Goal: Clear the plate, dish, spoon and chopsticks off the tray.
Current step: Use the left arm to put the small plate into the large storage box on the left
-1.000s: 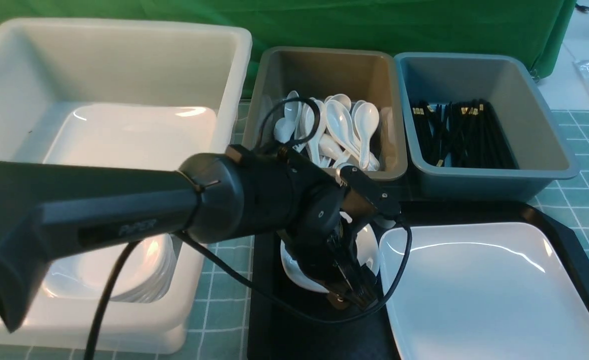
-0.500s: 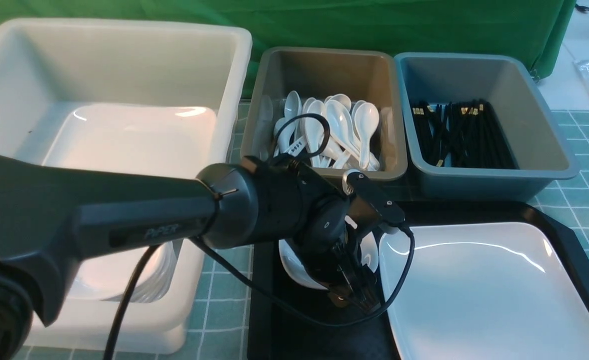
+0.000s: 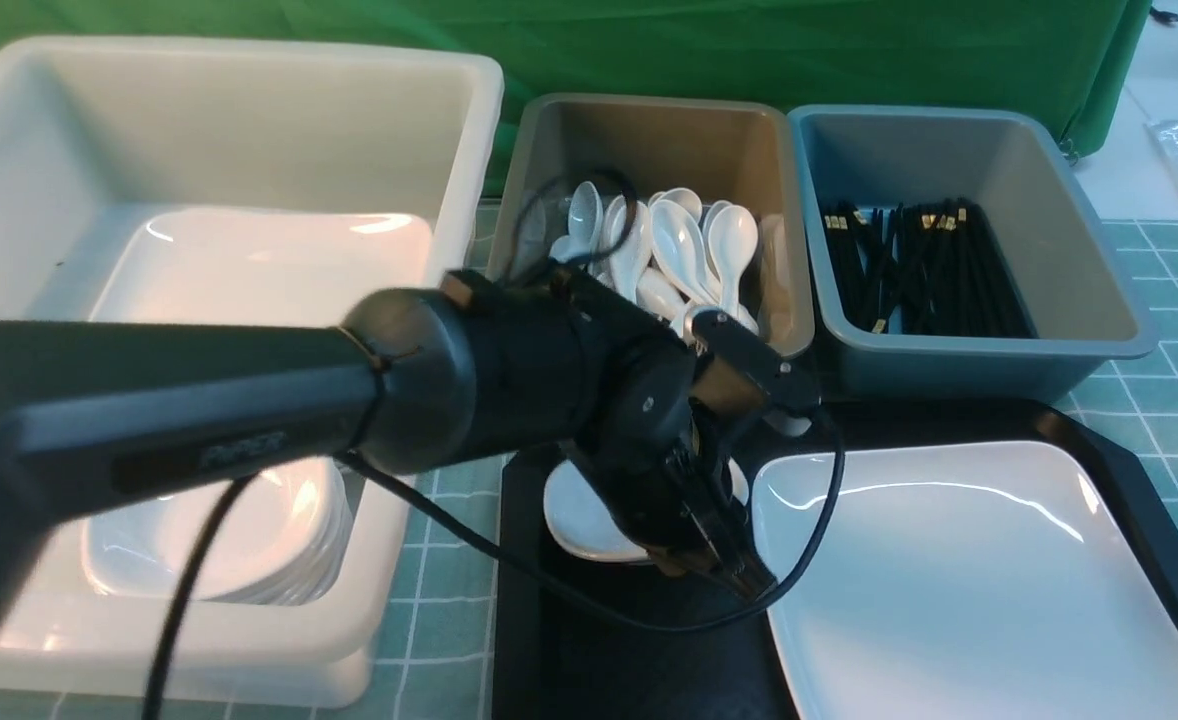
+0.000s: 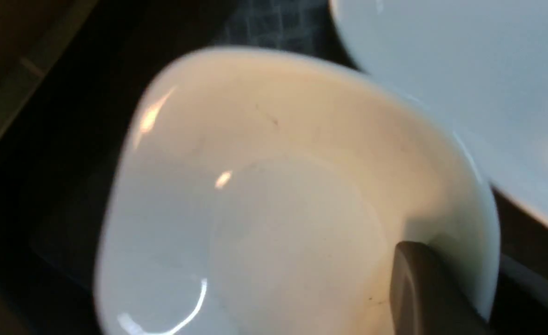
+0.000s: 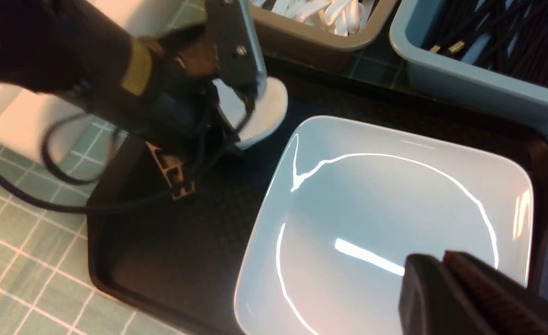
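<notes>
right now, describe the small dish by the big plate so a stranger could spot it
Start at the black tray nearest the robot. In its far left corner, beside the large plate, is the small dish. It is much smaller than the plate, and the left gripper holds its rim.

1. Front view: you have bright, even light from above. A thin curved glare streak crosses the plate (image 3: 959, 580). The left arm (image 3: 199, 440), left of the plate, is smeared by motion blur.
2. Left wrist view: you see everything soft. The dish (image 4: 264, 195) beside the plate is out of focus, warm-tinted toward the plate, with small specks of glare. The tray (image 4: 274, 28) is nearly black.
3. Right wrist view: a ring of glare and a short bright bar lie on the plate. The arm beyond the plate is blurred.
</notes>
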Action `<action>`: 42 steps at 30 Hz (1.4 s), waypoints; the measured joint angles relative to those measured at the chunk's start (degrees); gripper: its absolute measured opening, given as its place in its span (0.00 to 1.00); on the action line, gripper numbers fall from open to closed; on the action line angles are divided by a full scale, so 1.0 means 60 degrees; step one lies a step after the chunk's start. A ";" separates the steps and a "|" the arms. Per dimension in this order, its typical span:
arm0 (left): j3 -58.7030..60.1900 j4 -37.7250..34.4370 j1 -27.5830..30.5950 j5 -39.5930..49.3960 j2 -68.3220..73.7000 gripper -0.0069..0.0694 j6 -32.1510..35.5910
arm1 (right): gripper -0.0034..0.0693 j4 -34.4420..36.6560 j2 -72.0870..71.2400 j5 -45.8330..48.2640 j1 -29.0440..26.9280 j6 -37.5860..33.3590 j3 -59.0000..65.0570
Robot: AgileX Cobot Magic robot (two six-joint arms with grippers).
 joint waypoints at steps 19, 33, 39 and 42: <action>0.0100 0.0065 0.0098 0.0778 -0.3453 0.11 -0.0746 | 0.17 0.0000 0.0000 0.0000 0.0000 0.0000 0.0000; 0.0100 0.1037 0.3726 0.3200 -0.5889 0.11 -0.2005 | 0.17 0.0009 0.0000 -0.0010 0.0000 0.0008 0.0000; 0.1199 0.1271 0.4282 0.3275 -0.5896 0.11 -0.2902 | 0.17 0.0009 0.0000 -0.0030 0.0000 0.0008 0.0000; 0.2086 0.1343 0.4282 0.2676 -0.5741 0.11 -0.3081 | 0.17 0.0009 0.0000 -0.0030 0.0000 0.0008 0.0000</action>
